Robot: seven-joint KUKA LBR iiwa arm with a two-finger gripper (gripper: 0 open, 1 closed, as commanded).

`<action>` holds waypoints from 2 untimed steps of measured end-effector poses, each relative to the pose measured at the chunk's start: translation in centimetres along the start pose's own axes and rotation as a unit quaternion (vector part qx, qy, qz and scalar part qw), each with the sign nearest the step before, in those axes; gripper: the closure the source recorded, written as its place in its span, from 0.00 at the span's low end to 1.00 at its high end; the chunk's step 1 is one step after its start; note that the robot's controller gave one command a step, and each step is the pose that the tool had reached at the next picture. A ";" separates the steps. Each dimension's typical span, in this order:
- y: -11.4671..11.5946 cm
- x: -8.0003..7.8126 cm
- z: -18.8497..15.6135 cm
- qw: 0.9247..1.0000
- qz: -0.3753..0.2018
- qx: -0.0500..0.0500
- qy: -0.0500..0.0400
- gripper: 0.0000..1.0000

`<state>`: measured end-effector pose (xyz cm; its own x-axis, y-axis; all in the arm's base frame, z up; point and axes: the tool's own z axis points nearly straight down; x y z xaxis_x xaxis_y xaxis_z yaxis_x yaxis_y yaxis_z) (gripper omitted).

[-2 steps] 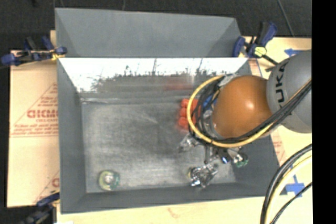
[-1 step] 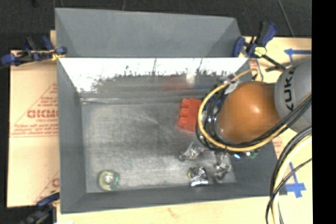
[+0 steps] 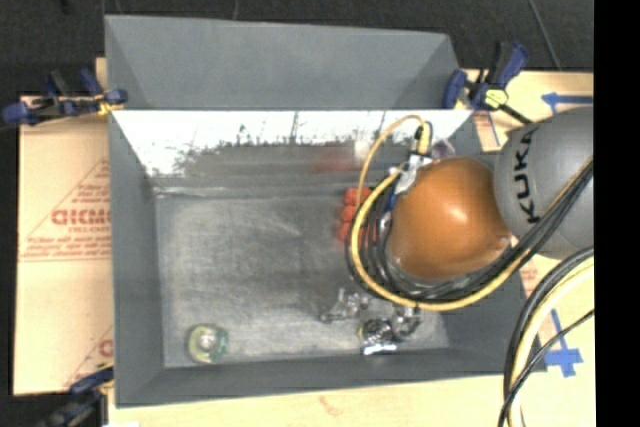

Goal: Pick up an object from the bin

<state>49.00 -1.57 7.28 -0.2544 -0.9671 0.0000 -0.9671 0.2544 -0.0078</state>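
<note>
Orange wrist cover [image 3: 450, 215] beside half-hidden red lump [image 3: 347, 210], axis unclear; end effector [image 3: 378, 327] beneath, grip state unclear.

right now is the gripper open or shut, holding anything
gripper: cannot be told. It hangs below the orange wrist cover, low near the front wall of the bin.

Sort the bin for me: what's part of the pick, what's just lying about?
Job in hand:
gripper, low over the floor at the near right
grey metal bin
red-orange lumpy thing, half hidden behind the arm, nearest to the gripper

Lying about:
small round pale-green thing, near-left corner, far from the gripper
</note>
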 end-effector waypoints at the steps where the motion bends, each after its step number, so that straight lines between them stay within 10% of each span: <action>1: -0.1 -0.2 -0.2 1.000 0.002 0.001 -0.002 1.00; 2: -3.9 2.2 -12.0 1.000 0.001 0.002 -0.001 1.00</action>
<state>52.16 -4.71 19.32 -0.2568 -0.9665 -0.0018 -0.9664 0.2568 -0.0111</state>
